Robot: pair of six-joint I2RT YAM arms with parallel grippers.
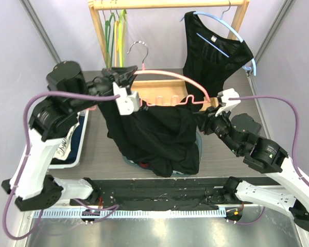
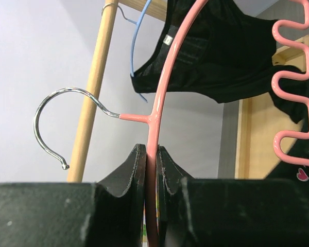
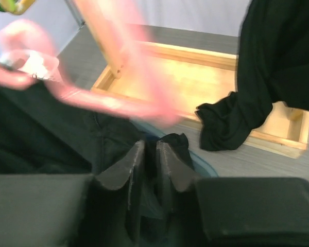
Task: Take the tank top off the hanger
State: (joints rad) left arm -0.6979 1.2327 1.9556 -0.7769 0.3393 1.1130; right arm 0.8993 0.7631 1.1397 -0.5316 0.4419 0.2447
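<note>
a robotics lab test cell: two black-and-white robot arms (image 1: 38,154) bolted at the near edge of a grey table (image 1: 100,149), purple cables (image 1: 278,98) trailing, plain pale wall panels (image 1: 10,46) around, a wooden clothes rack (image 1: 165,4) behind.

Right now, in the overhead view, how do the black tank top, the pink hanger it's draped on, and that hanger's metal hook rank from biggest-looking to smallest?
1. black tank top
2. pink hanger
3. metal hook
</note>
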